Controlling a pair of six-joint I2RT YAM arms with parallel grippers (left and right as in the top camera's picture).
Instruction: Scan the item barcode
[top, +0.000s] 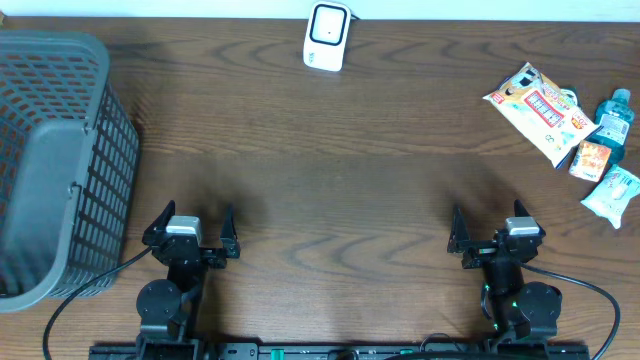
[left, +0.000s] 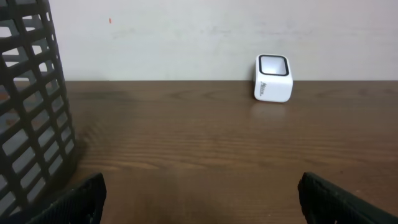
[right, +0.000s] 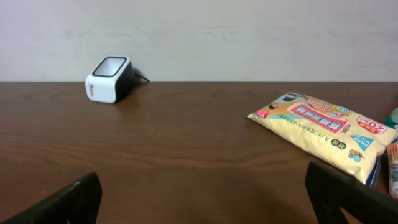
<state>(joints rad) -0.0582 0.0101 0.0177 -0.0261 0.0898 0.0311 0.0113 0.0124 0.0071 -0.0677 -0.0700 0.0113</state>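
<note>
Overhead view first. Both arms are parked at the near edge. The left gripper (top: 195, 216) and right gripper (top: 487, 213) are seen with jaws spread wide and nothing held. The goods are bunched at the far right: a wipes packet (top: 535, 108), a teal bottle (top: 612, 118), a small orange pack (top: 592, 158) and a white pouch (top: 612, 192). Which one is meant can't be told, tbh. The barcode scanner (top: 327, 36) is set at the far edge, middle, well apart from the pile. A grey mesh basket (top: 110, 170) is at the left.

Risks, as judged from this view:
- The pile is packed tight, so a neighbour could easily be knocked or dragged along when one item is picked.
- The flat packet lies flush on the table (top: 340, 170), so it could be pushed about instead of lifted.
- The code could end up facing away from the scanner window.

Left wrist view: the barcode scanner (left: 273, 78) is seen ahead, slightly right, with the basket (left: 31, 112) close on the left. A wide swing could clip it. The fingertips (left: 74, 199) are wide apart.

Right wrist view: the wipes packet (right: 323, 134) is near on the right and the barcode scanner (right: 109, 79) far left, with open jaws at the bottom corners.

The surface is dark wood-grain, smooth and bare in the middle. A plain pale wall (right: 199, 31) is seen behind.
</note>
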